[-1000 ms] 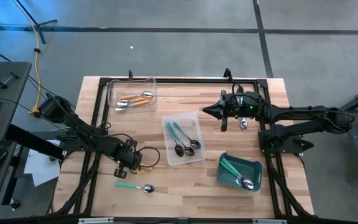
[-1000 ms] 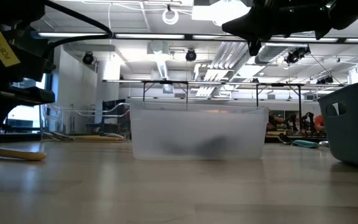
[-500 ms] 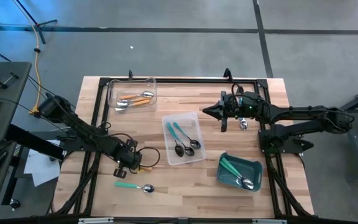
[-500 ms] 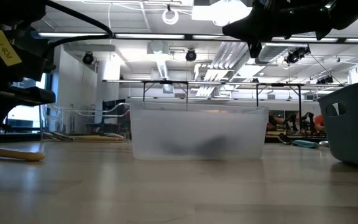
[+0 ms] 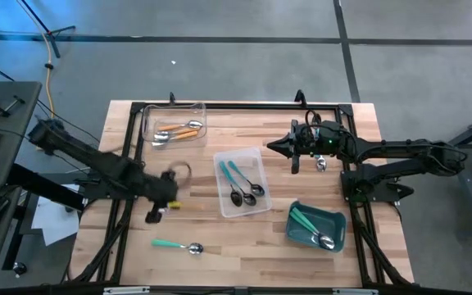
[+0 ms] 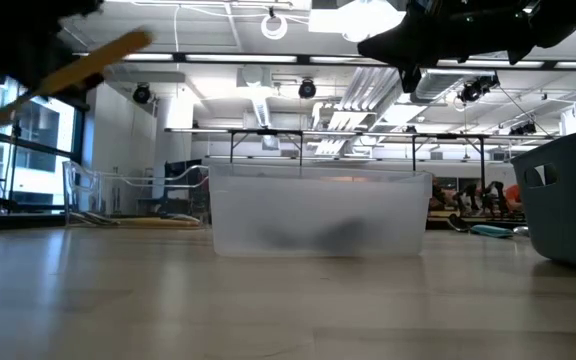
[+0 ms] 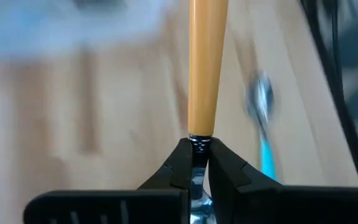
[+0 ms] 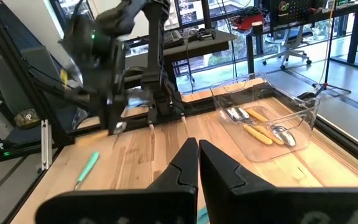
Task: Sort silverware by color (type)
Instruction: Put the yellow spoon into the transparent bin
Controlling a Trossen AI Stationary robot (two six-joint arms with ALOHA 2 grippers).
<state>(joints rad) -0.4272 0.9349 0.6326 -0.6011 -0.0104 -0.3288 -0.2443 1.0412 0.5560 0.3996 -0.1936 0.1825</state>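
Three containers on wooden table (image 5: pixel 244 246), spoons partly sorted

Upper left: clear tray (image 5: pixel 173 123) with orange spoons (image 5: pixel 179 132); centre: clear tray (image 5: pixel 242 182) with teal spoons (image 5: pixel 238 178); lower right: teal bin (image 5: pixel 316 227) with green spoons (image 5: pixel 310 224). Left gripper (image 7: pixel 197 158) clamped on an orange-handled spoon (image 7: pixel 206 68), lifted at mid-left; loose green spoon (image 5: pixel 177 245) lower left. Right gripper (image 5: pixel 279 147) closed, empty, upper right

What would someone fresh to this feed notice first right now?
The left tool, lifted above the table's left side, is shut on an orange-handled spoon. One teal-handled spoon lies loose near the front edge, while other spoons sit in two clear trays and a teal bin. The right tool waits shut at the back right.
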